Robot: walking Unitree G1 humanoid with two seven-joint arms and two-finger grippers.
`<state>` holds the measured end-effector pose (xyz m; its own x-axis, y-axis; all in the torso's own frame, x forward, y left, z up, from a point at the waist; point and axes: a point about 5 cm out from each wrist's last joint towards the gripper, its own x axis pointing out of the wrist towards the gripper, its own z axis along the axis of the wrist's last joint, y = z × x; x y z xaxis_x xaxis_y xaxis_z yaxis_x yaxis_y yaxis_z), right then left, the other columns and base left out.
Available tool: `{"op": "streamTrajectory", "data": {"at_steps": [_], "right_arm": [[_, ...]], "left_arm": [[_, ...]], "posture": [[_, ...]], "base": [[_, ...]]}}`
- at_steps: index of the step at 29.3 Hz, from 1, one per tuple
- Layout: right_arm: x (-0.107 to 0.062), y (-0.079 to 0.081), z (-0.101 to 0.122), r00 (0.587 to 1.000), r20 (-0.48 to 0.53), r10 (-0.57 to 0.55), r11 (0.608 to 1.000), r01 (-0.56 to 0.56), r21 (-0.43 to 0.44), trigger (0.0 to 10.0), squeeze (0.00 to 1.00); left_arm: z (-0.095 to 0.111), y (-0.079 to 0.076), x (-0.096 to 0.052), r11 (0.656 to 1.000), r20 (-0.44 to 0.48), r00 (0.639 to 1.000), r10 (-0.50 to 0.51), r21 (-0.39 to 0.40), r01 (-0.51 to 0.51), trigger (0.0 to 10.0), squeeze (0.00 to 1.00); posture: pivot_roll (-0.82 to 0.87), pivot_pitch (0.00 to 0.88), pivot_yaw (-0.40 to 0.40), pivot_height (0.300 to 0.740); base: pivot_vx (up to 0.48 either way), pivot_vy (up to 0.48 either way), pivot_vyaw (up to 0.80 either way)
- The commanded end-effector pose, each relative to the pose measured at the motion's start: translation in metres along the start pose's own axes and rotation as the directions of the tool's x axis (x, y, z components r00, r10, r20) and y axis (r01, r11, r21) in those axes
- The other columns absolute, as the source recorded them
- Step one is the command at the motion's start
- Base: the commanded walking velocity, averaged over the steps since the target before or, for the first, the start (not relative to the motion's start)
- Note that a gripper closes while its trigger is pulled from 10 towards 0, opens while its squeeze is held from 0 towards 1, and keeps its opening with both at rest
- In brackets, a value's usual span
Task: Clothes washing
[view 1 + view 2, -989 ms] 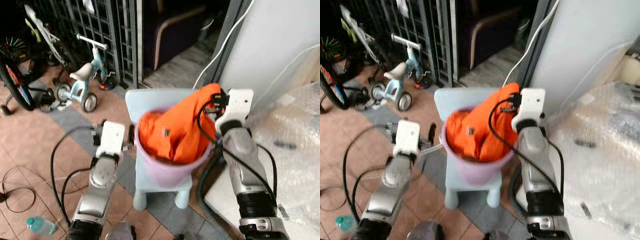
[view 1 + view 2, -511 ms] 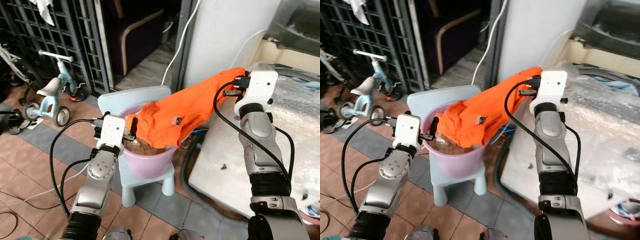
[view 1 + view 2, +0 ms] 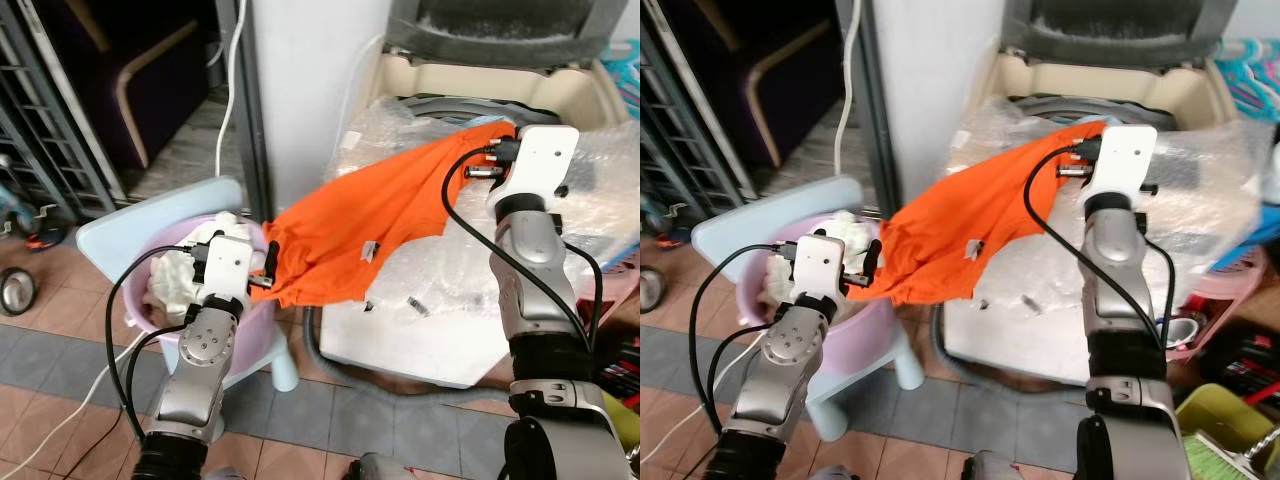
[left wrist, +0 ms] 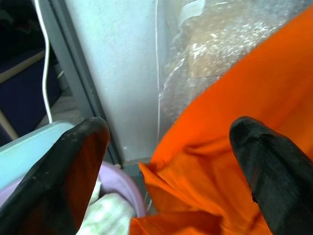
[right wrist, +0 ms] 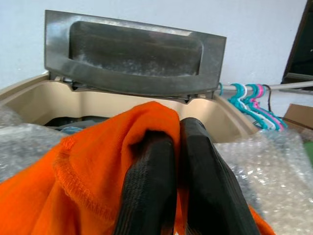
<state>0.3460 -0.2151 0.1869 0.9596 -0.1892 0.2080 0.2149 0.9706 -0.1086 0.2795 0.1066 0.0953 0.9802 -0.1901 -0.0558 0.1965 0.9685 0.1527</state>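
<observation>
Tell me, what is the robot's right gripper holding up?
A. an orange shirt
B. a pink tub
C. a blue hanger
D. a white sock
A: the right gripper is shut on a corner of the orange shirt, which stretches from the pink tub up toward the open washing machine.

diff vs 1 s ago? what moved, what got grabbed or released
The right gripper, shut on the orange garment, has carried it out of the pink basin and over to the washing machine, stretched across its bubble-wrapped top. White laundry now shows in the basin. The camera turned right with it. The left gripper stays open by the basin; the lid stays up.
</observation>
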Motion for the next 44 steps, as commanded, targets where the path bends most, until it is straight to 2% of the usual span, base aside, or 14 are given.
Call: {"op": "streamTrajectory", "data": {"at_steps": [1,5,10,11,12,15,16,19,21,26,36,39,44], "right_arm": [[0.003,0.002,0.011,0.999,0.046,-0.002,1.000,0.002,0.001,10.0,0.00],[0.000,0.004,0.006,0.999,0.029,0.019,1.000,-0.019,0.009,10.0,0.00],[-0.017,0.030,-0.003,0.977,0.020,0.212,0.976,-0.213,0.044,10.0,0.00],[-0.017,0.030,-0.003,0.977,0.020,0.212,0.976,-0.213,0.044,10.0,0.00],[-0.023,0.041,-0.003,0.956,0.028,0.291,0.955,-0.293,0.053,10.0,0.00],[-0.026,0.048,-0.003,0.943,0.029,0.331,0.941,-0.332,0.065,10.0,0.00],[-0.028,0.051,0.000,0.930,0.047,0.365,0.927,-0.368,0.069,10.0,0.00],[-0.029,0.055,0.007,0.909,0.083,0.409,0.909,-0.414,0.052,10.0,0.00],[-0.026,0.056,0.017,0.897,0.126,0.424,0.900,-0.433,0.055,10.0,0.00],[-0.015,0.052,0.033,0.895,0.169,0.413,0.901,-0.428,0.066,10.0,0.00],[-0.008,0.050,0.042,0.882,0.192,0.430,0.895,-0.445,0.040,10.0,0.00],[-0.001,0.048,0.048,0.877,0.204,0.434,0.895,-0.447,0.015,10.0,0.00],[0.014,0.038,0.061,0.894,0.222,0.389,0.917,-0.399,0.004,10.0,0.00]], "left_arm": [[0.001,0.010,0.000,1.000,0.003,1.000,0.023,0.016,-0.023,10.0,0.00],[0.000,0.011,0.000,0.999,-0.005,1.000,0.031,0.011,-0.031,10.0,0.00],[0.000,0.014,-0.002,0.996,0.005,0.996,0.088,-0.018,-0.088,10.0,0.00],[0.000,0.014,-0.002,0.996,0.005,0.996,0.088,-0.018,-0.088,10.0,0.00],[-0.002,0.018,-0.003,0.993,-0.012,0.994,0.113,-0.025,-0.113,10.0,0.00],[-0.004,0.020,-0.004,0.991,-0.021,0.991,0.133,-0.031,-0.134,10.0,0.00],[-0.008,0.027,-0.006,0.983,-0.044,0.983,0.181,-0.031,-0.182,10.0,0.00],[-0.015,0.038,-0.011,0.969,-0.081,0.967,0.240,-0.032,-0.244,10.0,0.00],[-0.023,0.048,-0.017,0.956,-0.130,0.950,0.284,-0.032,-0.290,10.0,0.00],[-0.028,0.054,-0.024,0.954,-0.152,0.945,0.291,-0.028,-0.298,10.0,0.00],[-0.026,0.052,-0.023,0.952,-0.156,0.945,0.287,-0.063,-0.299,10.0,0.00],[-0.027,0.051,-0.023,0.955,-0.163,0.948,0.274,-0.072,-0.289,10.0,0.00],[-0.027,0.051,-0.021,0.954,-0.167,0.947,0.273,-0.081,-0.290,10.0,0.00]], "posture": [[-0.03,0.000,-0.012,0.740],[-0.03,0.000,-0.013,0.740],[-0.03,0.000,-0.015,0.740],[-0.03,0.000,-0.015,0.740],[-0.03,0.000,-0.013,0.740],[-0.03,0.000,-0.013,0.740],[-0.03,0.000,-0.011,0.740],[-0.03,0.000,-0.010,0.740],[-0.02,0.000,-0.012,0.740],[-0.02,0.000,-0.014,0.740],[-0.02,0.000,-0.011,0.740],[-0.02,0.000,-0.011,0.740],[-0.03,0.000,-0.009,0.740]], "base": [[0.251,-0.401,-0.79],[0.063,-0.100,-0.78],[0.000,0.000,0.00],[0.000,0.000,0.00],[0.000,0.000,0.00],[0.000,0.000,0.00],[0.000,0.000,0.00],[0.000,0.000,0.23],[0.000,0.000,0.67],[0.000,0.000,0.65],[0.025,0.000,0.49],[0.268,0.000,0.00],[0.283,0.000,0.00]]}}
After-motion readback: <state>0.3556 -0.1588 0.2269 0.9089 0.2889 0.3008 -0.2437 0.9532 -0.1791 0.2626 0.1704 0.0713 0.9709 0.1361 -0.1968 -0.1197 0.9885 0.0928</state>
